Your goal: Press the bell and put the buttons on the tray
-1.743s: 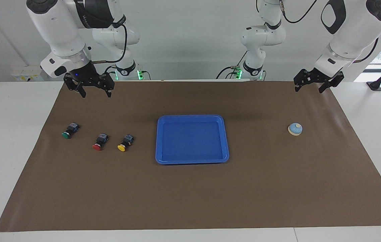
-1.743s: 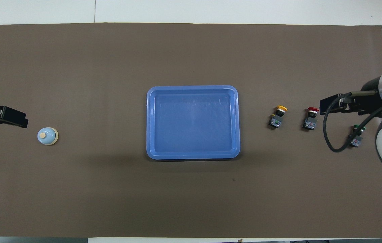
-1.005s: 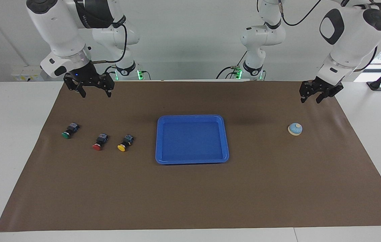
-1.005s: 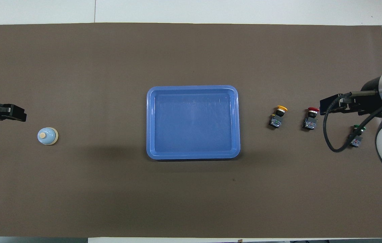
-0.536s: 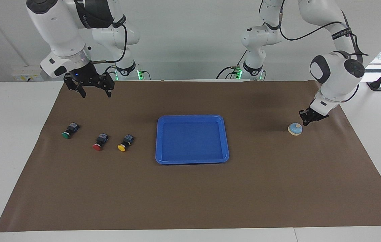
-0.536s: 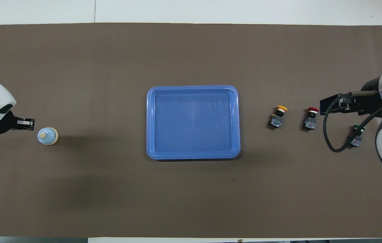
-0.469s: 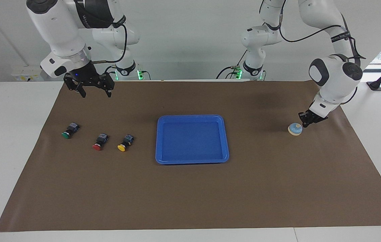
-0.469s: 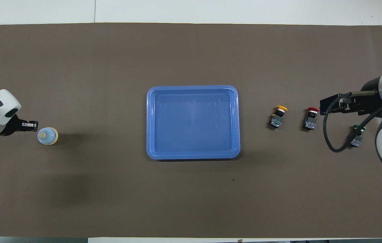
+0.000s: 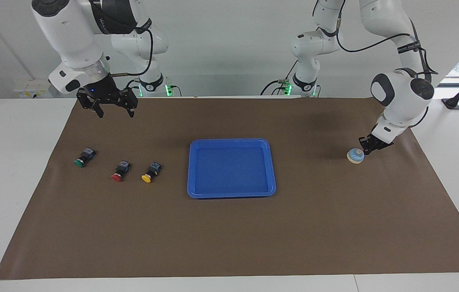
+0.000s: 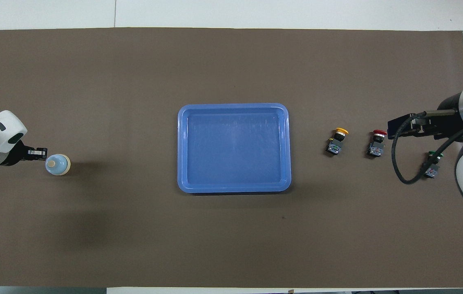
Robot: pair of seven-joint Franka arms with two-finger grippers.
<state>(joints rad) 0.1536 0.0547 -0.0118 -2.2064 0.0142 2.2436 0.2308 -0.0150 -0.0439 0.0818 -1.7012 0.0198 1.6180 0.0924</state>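
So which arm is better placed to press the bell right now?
The left. The left gripper, shut, sits right beside the bell's knob at the left arm's end of the table. The right gripper, open, waits at the right arm's end.

Bell (image 9: pixel 355 155), empty blue tray (image 9: pixel 231 142), three toppled buttons (image 9: pixel 120 171) in a row.

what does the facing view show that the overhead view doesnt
Only the facing view shows the arms' bases and upper links, the right claw whole and open, hanging over the mat, and the green button unobstructed.

Only the overhead view shows a cable crossing the green button.

Both show the empty blue tray mid-mat, the red button and yellow button lying on the mat, and the shut left claw at the bell.
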